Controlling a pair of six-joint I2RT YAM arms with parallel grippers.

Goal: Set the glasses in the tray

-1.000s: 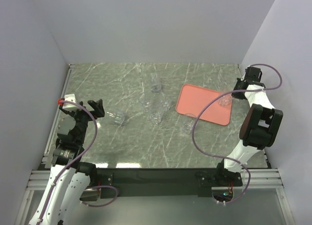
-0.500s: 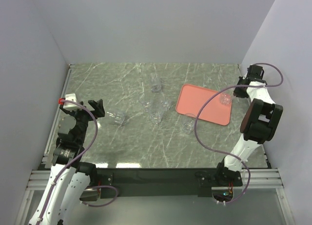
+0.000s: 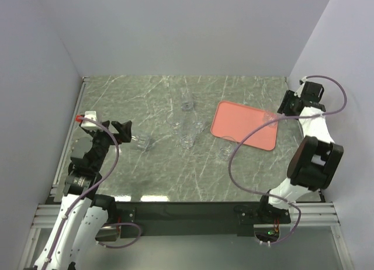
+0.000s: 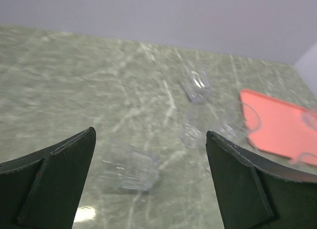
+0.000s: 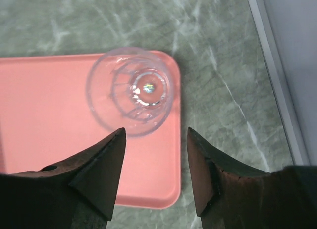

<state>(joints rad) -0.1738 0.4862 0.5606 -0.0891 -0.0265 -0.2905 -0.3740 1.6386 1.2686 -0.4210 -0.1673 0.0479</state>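
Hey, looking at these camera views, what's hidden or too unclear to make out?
Top view: the middle glasses overlap and are transparent; their number is unclear.
Left wrist view: the nearest glass is blurred, but visibly tipped over.
Left wrist view: the tray is cut off by the right edge.
Right wrist view: the right fingers hide part of the tray's near rim.

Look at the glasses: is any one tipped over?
Yes. One tipped glass lies on its side on the table, just ahead of the open jaws of the left gripper. The upright glass in the tray shows how it should stand.
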